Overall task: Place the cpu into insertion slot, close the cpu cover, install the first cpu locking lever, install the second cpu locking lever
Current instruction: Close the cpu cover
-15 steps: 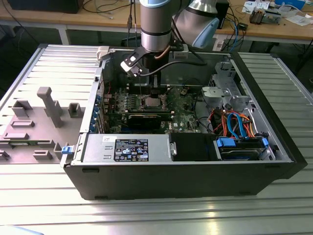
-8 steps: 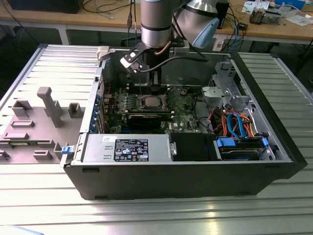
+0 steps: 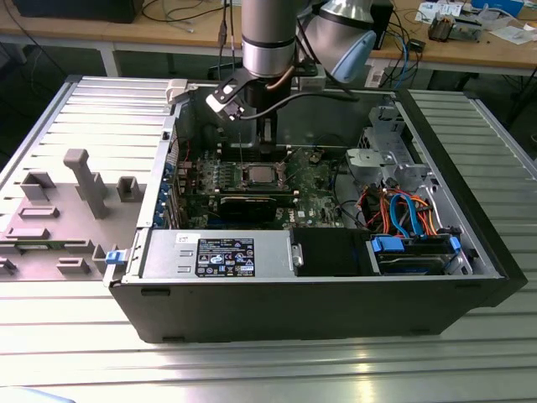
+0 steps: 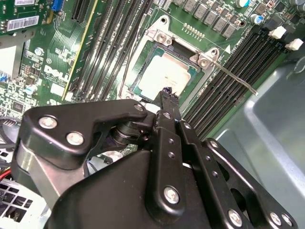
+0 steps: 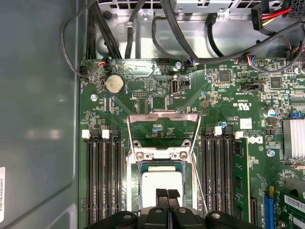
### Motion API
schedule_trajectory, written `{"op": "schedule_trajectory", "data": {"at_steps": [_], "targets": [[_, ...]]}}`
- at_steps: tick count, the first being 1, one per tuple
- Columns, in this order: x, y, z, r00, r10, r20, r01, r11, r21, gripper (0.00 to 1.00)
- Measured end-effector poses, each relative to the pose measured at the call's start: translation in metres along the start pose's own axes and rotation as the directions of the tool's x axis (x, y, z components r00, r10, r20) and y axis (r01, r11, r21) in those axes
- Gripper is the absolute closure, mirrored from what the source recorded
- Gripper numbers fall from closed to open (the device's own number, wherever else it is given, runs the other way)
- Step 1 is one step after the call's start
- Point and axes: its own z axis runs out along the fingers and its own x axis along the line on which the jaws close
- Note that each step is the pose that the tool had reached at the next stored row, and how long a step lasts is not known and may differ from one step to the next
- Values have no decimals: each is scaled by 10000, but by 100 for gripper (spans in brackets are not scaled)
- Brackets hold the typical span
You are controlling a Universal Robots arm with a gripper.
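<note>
1. Two banks of black memory slots (image 5: 105,176) flank your insertion slot (image 5: 161,164). Cables (image 5: 181,43) cross beyond the board.
2. One cpu (image 5: 162,179) lies in the slot. One cpu cover (image 5: 164,114) is flipped open, and two thin levers (image 5: 202,157) are swung free.
3. Your arm (image 3: 268,34) drops straight into the case (image 3: 294,311). The claw (image 5: 167,194) is pinched narrow, tips together, over the cpu's edge.
</note>
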Motion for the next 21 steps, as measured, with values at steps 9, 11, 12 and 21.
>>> {"op": "schedule_trajectory", "data": {"at_steps": [9, 11, 12, 21], "targets": [[-2, 4, -95, 10000, 0, 0, 0, 10000, -1, 89], [-3, 5, -109, 10000, 0, 0, 0, 10000, 0, 89], [-3, 5, -118, 10000, 0, 0, 0, 10000, 0, 89], [-4, 7, -154, 10000, 0, 1, 0, 10000, -1, 89]]}}
